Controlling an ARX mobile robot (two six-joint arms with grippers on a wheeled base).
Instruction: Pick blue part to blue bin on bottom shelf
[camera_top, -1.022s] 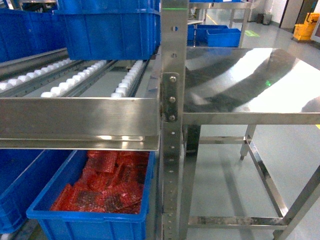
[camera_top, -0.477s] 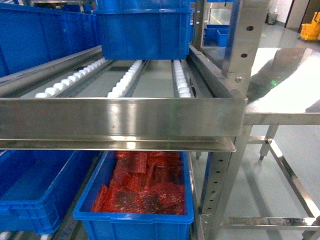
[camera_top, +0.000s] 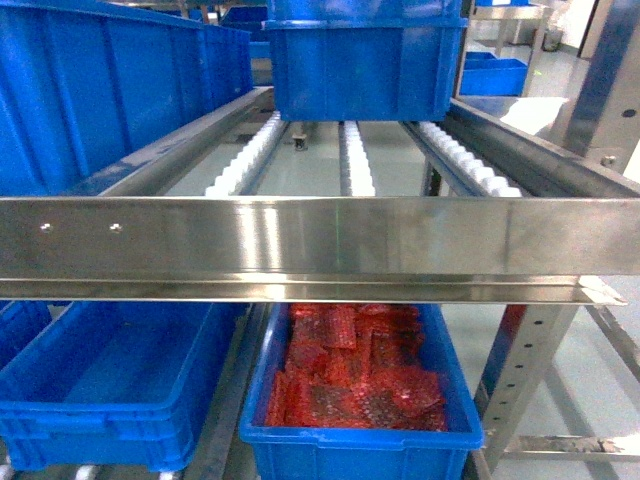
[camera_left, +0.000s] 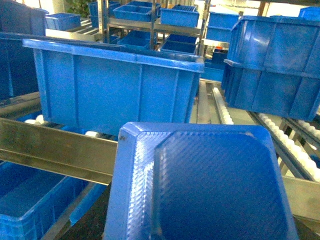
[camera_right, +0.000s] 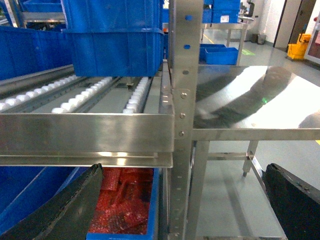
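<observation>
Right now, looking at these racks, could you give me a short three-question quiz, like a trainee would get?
1. True or false: the bin of red bubble-wrap bags sits above the roller rails.
2. In the head view, what shows inside the lower-left blue bin? A) red bags B) nothing C) white rollers
3. Fill in: the right gripper is ___ and holds nothing.

Key: 1 false, it sits below them; 2 B; 3 open.
</observation>
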